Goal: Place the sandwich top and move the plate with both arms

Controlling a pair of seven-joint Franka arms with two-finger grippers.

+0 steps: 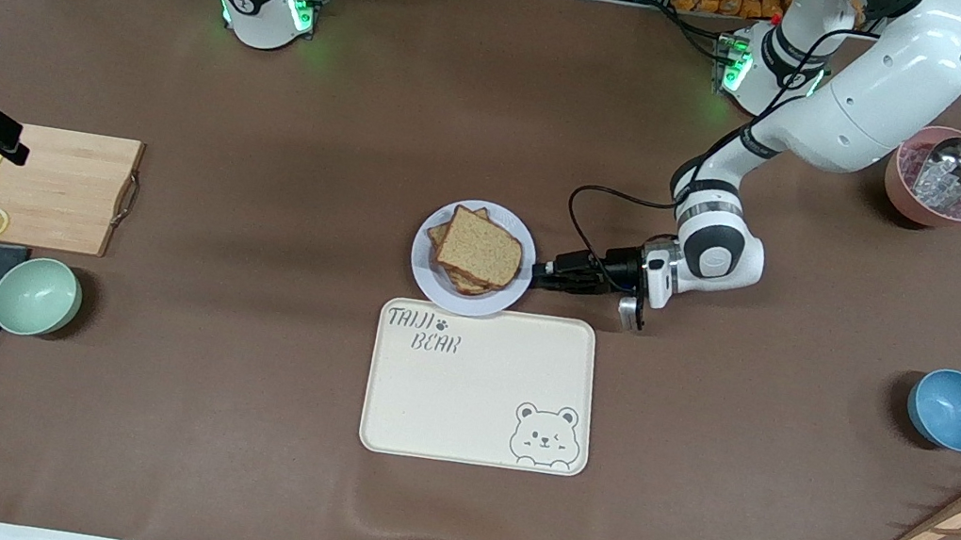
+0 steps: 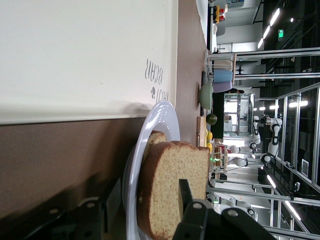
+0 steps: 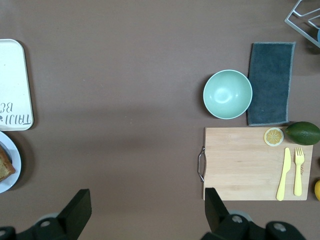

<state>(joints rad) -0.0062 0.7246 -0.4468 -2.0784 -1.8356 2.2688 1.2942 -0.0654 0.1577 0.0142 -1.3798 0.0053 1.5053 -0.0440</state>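
Sandwich top skewed atop stack, plate.

The high front camera looked down across the whole table toward both robot bases. The left wrist camera sat low and very close to the plate, sighting along the tabletop, turned sideways, past the bear tray. The right wrist camera hung high over the table's right-arm end, looking straight down at the cutting board and mint bowl. All three views shared the plate and the tray's lettered corner.
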